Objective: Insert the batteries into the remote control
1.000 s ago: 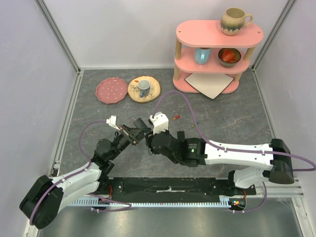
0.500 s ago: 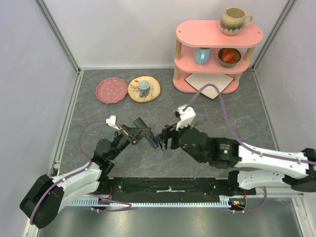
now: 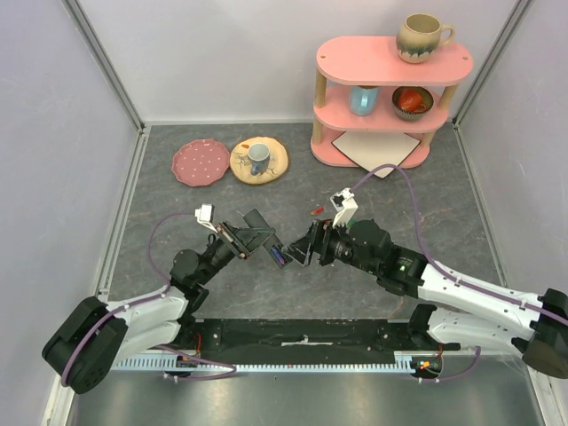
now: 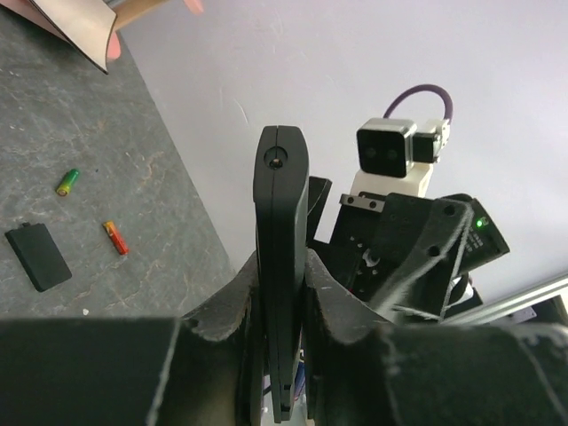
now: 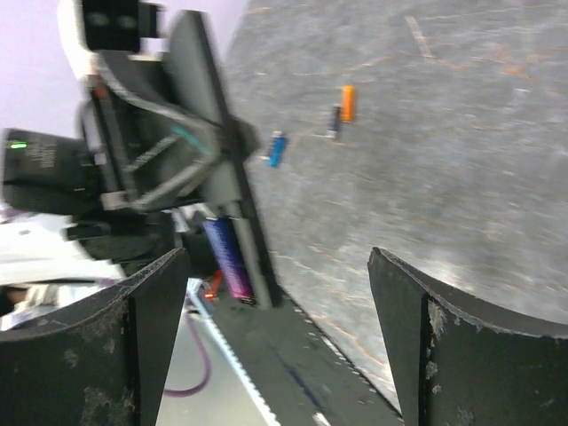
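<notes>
From above, the left gripper (image 3: 259,238) is clamped on the black remote control (image 3: 269,246), holding it off the grey table (image 3: 177,213) with its far end aimed at the right gripper (image 3: 302,252). That gripper stands just beside this end, its jaws spread. A purple battery (image 3: 280,257) shows in the remote's end, and a red battery (image 3: 315,210) lies on the table behind the right arm. In the left wrist view, the remote control (image 4: 281,231) stands on edge, pinched between the two fingers (image 4: 229,306). On the table beyond lie a green battery (image 4: 67,182), a red battery (image 4: 115,238) and a flat black battery cover (image 4: 37,257). In the right wrist view, the right gripper (image 5: 277,293) is wide open with nothing between its fingers (image 5: 146,337). The remote control (image 5: 232,191) hangs just ahead with the purple battery (image 5: 226,257) seated in its open compartment. A blue battery (image 5: 277,148) and an orange battery (image 5: 347,103) lie on the table.
</notes>
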You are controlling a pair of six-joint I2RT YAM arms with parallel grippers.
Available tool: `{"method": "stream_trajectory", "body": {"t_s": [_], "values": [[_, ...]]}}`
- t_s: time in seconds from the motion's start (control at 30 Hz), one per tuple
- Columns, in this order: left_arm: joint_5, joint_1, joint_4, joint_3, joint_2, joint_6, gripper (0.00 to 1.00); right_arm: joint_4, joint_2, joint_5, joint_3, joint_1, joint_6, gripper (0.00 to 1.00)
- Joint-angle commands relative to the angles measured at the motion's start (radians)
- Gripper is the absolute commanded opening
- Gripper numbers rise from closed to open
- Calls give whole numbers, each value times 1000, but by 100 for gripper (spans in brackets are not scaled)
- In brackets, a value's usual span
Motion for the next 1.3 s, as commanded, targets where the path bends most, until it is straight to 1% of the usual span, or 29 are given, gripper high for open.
{"method": "stream_trajectory", "body": {"t_s": [0.0, 0.13, 0.33, 0.63, 0.87, 0.97, 1.13, 1.27], "values": [[65, 1, 181, 36, 63, -34, 2, 255, 24, -204, 2, -15, 80, 89], [88, 1, 254, 39, 111, -50, 2, 333, 70, -258, -24, -27, 121, 89], [88, 1, 279, 44, 119, -47, 2, 314, 111, -263, -28, -27, 124, 86], [76, 0, 268, 40, 77, -13, 2, 338, 145, -266, -45, -29, 166, 85], [58, 0, 253, 31, 43, 7, 2, 457, 182, -279, -90, -38, 265, 83], [50, 0, 247, 27, 28, 13, 2, 481, 194, -278, -98, -40, 291, 82], [45, 0, 224, 24, 11, 24, 2, 511, 196, -276, -105, -41, 307, 82], [44, 0, 218, 21, 10, 27, 2, 499, 197, -275, -84, -40, 296, 82]]}}
